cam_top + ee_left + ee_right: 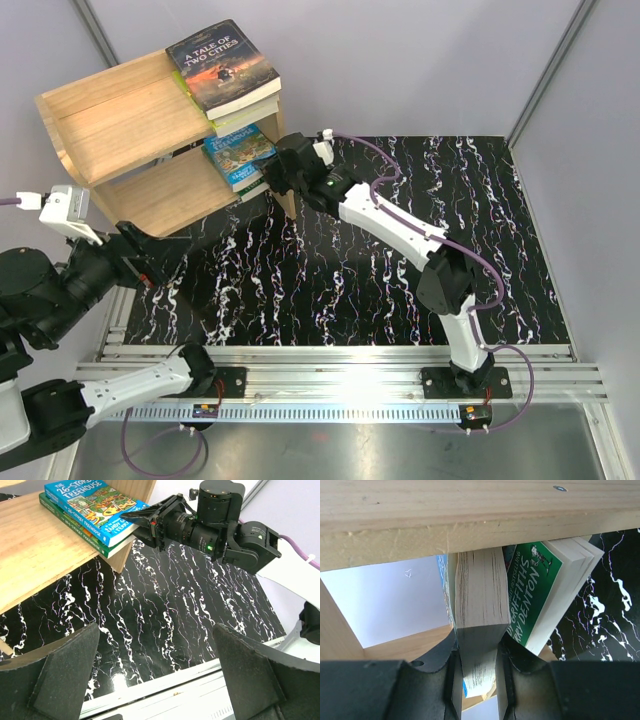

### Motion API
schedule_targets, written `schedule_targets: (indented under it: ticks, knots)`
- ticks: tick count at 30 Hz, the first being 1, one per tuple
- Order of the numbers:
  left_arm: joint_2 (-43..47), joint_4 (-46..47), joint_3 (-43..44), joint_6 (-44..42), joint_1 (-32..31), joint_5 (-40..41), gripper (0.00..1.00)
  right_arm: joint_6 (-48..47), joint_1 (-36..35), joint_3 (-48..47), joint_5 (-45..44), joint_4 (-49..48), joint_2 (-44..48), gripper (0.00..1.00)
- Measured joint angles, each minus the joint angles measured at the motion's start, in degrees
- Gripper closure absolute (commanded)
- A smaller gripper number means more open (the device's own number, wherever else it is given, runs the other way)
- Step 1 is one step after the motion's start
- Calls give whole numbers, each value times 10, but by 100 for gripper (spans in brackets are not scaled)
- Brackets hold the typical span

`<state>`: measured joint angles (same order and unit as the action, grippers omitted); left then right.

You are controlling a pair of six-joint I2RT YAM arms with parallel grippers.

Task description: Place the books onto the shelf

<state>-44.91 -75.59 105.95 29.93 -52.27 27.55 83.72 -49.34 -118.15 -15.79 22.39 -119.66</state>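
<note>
The light-wood shelf [120, 120] stands at the back left. On its upper board lies the dark "A Tale of Two Cities" book [222, 65], stacked on another book [243, 116]. On the lower board [35, 555] a blue Treehouse book [92, 500] lies on a green one [82, 530]. My right gripper [278, 175] is shut on the blue book's near corner [476, 605]; its fingers [145, 517] clamp the page edge. The green book [532, 587] lies just under it. My left gripper [157, 672] hangs open over the table, empty, near the shelf's front.
The black marbled mat [380, 270] covers the table. A metal rail [340, 375] runs along the near edge. Grey walls close in the back and sides. The shelf's upper board [470, 515] lies close above my right gripper.
</note>
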Motion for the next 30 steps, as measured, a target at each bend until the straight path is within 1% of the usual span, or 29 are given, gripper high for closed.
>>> schedule_targets:
  ticks: [1,2,4,5,7,8,12,21,25,26,28,29,30]
  knots:
    - [4,-1,-1,0,0,-2,1,1,0,0,-1,0,-1,83]
    - [10,-2,-3,0,0,-4,1,1,-1,-1,-2,0,-2,52]
    - [20,-9,-6,0,0,-7,1,2,-1,-3,-3,-2,-5,33]
    - [24,-12,-6,-1,0,-9,1,3,0,-5,-3,-2,-7,14]
    - [29,-14,-6,-2,0,-14,1,5,0,-6,-2,-5,-10,9]
    - [31,-15,-6,-2,0,-16,1,7,0,-8,-2,-7,-10,0]
    - [32,-20,-6,-4,0,-23,1,12,0,4,-3,-12,0,0]
    - [53,-22,-22,-6,0,-33,1,15,0,140,-12,4,91,0]
    - [66,-22,-39,-5,0,-35,1,14,0,222,-10,-6,144,16]
    - [68,-23,-41,-5,0,-36,1,13,0,237,-8,-8,154,23]
    - [72,-22,-47,-3,0,-38,1,7,0,268,1,-25,173,49]
    - [75,-22,-51,-1,0,-40,1,3,0,278,6,-34,179,71]
    - [77,-21,-56,1,0,-42,1,2,0,283,10,-40,181,78]
